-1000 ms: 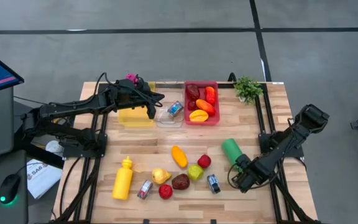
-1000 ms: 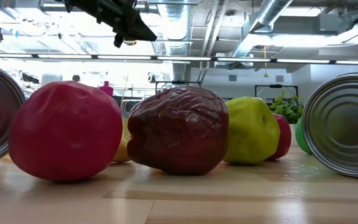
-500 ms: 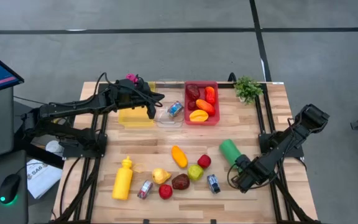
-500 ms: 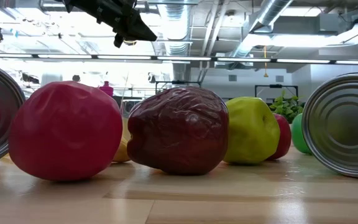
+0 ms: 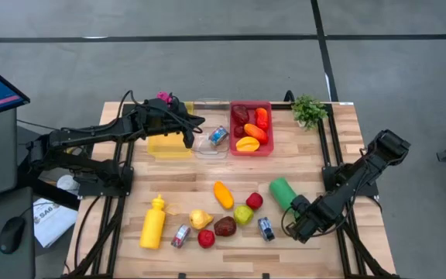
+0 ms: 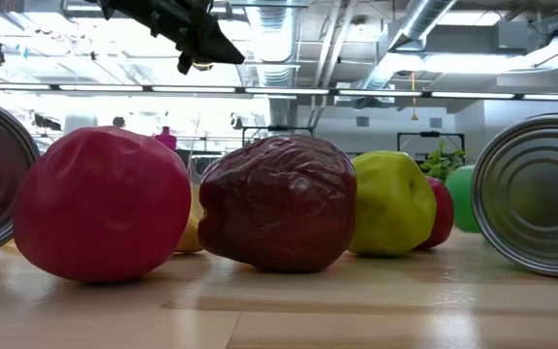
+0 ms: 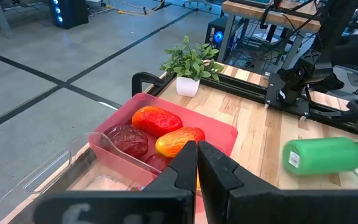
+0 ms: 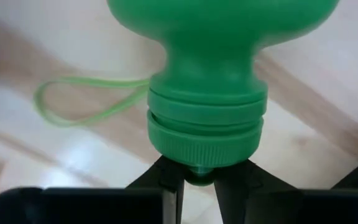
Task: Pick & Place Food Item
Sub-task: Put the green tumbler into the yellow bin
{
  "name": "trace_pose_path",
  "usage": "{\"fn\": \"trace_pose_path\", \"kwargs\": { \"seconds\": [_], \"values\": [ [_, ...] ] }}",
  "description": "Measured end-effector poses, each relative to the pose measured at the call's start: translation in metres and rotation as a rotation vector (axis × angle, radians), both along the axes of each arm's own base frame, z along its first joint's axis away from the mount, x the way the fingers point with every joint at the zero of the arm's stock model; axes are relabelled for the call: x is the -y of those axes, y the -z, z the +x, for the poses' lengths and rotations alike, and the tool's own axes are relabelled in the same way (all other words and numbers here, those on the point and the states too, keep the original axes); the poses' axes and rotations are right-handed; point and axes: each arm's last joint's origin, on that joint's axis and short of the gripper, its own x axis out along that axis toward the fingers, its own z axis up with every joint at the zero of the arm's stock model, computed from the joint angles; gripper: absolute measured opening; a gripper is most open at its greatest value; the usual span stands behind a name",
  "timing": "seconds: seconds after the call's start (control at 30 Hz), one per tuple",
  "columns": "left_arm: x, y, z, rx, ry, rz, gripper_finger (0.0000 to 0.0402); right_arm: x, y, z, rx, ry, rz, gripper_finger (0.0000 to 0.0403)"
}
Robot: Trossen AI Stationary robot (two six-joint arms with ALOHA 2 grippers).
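**Green bottle dragged toward the fruit**

Right gripper [image 5: 299,211] has its jaws clenched on the cap of the green bottle [image 5: 283,192], which lies on its side on the counter [image 5: 339,147], body pointing away from the jaws. Over the last second the bottle has slid across the wood, away from the counter's edge and closer to the red fruit [image 5: 254,201] and green apple [image 5: 243,215] just beyond it. My reading: the carry is under way but hardly lifted, so it may nudge the fruit. Farther off, the red bin [image 5: 252,129] holds produce. Left gripper [image 5: 188,140] hangs over the clear tray [image 5: 207,147] beside it, unmoved, jaws closed and empty
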Motion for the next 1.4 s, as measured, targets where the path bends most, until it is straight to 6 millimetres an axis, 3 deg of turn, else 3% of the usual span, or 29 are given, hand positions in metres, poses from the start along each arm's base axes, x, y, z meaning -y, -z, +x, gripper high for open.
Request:
{"fn": "trace_pose_path", "kwargs": {
  "seconds": [0.23, 0.5, 1.0, 1.4],
  "values": [
    [0.000, 0.000, 0.000, 0.001, 0.000, 0.000, 0.0001, -0.007, -0.023, 0.009, 0.057, -0.049, -0.008, 0.0054],
    [0.000, -0.001, 0.001, 0.015, 0.000, 0.005, 0.0001, 0.002, -0.051, 0.016, 0.034, -0.063, -0.115, 0.0054],
    [0.000, -0.002, 0.001, 0.026, 0.001, 0.009, 0.0001, 0.035, -0.087, 0.054, 0.203, -0.099, -0.290, 0.0054],
    [0.000, -0.002, 0.001, 0.025, 0.001, 0.009, 0.0001, 0.068, -0.106, 0.078, 0.213, -0.276, -0.314, 0.0054]
  ]
}}
